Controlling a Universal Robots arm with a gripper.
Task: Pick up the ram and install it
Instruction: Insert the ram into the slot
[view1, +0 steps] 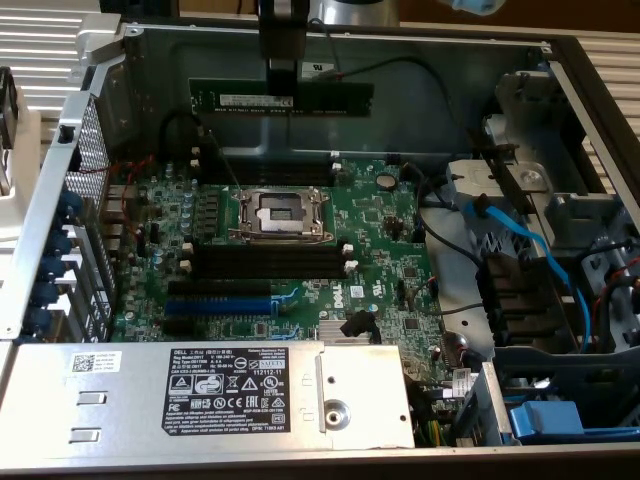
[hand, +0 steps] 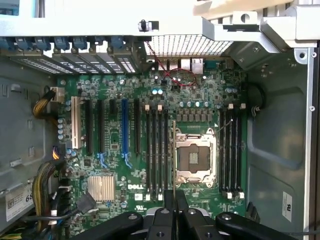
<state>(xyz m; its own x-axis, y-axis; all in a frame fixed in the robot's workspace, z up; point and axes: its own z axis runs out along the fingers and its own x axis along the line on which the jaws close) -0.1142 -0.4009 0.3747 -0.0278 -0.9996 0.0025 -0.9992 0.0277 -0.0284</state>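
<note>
Open PC case (view1: 440, 62), lid off, board (view1: 385, 235) flat on the case floor.

End effector (view1: 281, 78) comes in from above at the case's far wall, fingers pressed onto the ram (view1: 330, 99), pinching it approx. mid-length. Ram hangs level, long side parallel to the far wall, white label strip facing the ext. camera. It is clear of the board, not seated in any slot, and seen against the far wall above the board's far edge.

CPU socket (view1: 280, 213) sits near board centre and has no cooler on it. Black slots (view1: 290, 262) run along the socket's near side, and a 2nd bank runs along its far side. None of them holds a stick. Blue slot (view1: 222, 303) is closer to the board's near edge, twd the ext. view's left. Metal box (view1: 130, 390) w/ a black-and-white label covers the case's near edge. Blue cable (view1: 545, 255) is in the drive bay at the ext. view's right.

Wrist view: end effector (hand: 174, 196) tips together on the ram (hand: 173, 160), which is seen edge-on as a thin line. That line runs parallel to the black slots (hand: 157, 150) and falls between that bank and the socket (hand: 195, 157). Silver heat sink (hand: 101, 187) is well apart from it, beyond the blue slot (hand: 124, 135).
</note>
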